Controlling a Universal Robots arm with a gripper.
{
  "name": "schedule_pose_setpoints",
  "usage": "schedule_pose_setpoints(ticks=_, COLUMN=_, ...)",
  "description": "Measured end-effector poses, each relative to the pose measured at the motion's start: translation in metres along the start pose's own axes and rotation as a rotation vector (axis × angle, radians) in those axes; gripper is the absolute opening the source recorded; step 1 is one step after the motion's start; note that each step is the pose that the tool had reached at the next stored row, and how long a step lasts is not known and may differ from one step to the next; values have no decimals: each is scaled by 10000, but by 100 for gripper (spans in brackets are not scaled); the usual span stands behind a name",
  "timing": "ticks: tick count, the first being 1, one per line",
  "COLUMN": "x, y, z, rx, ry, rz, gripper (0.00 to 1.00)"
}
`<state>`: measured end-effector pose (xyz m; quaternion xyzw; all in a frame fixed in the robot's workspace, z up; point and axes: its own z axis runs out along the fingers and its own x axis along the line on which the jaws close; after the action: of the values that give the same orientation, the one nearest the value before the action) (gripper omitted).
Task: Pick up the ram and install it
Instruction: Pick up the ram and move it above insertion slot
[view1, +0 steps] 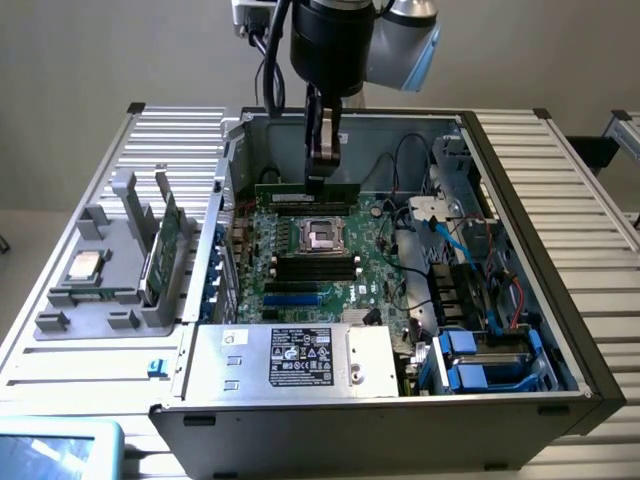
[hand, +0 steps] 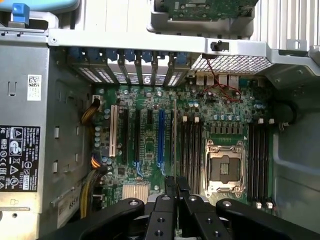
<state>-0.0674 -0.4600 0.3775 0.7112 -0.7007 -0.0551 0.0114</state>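
Observation:
The ram (view1: 282, 189) is a long thin green stick held level above the far part of the motherboard (view1: 375, 262) inside the open computer case. My gripper (view1: 318, 182) reaches down from above and is shut on the ram's middle. In the wrist view the fingers (hand: 169, 192) are pressed together, and the ram's thin edge (hand: 174, 142) runs out from between them. It lies alongside the black memory slots (hand: 192, 150) beside the processor socket (hand: 224, 167). The slots (view1: 315, 265) sit just nearer than the socket (view1: 325, 235) in the exterior view.
A grey holder (view1: 110, 290) at the exterior view's left carries a second green board (view1: 165, 245) standing upright and a square silver processor chip (view1: 85, 265). The power supply box (view1: 295, 360) borders the motherboard at the front. Cables and blue drive bays (view1: 480, 355) fill the case's right side.

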Motion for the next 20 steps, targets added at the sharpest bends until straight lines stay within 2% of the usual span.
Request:
schedule_pose_setpoints(ticks=6, x=-46, y=-12, z=33, rx=-11, ry=93, rz=59, gripper=11)
schedule_pose_setpoints(ticks=11, x=-49, y=-24, z=34, rx=-5, ry=94, rz=153, gripper=11)
schedule_pose_setpoints(ticks=14, x=-75, y=-31, z=36, rx=-5, ry=118, rz=169, gripper=11)
schedule_pose_setpoints(ticks=20, x=-99, y=-70, z=35, rx=6, ry=101, rz=368, gripper=11)
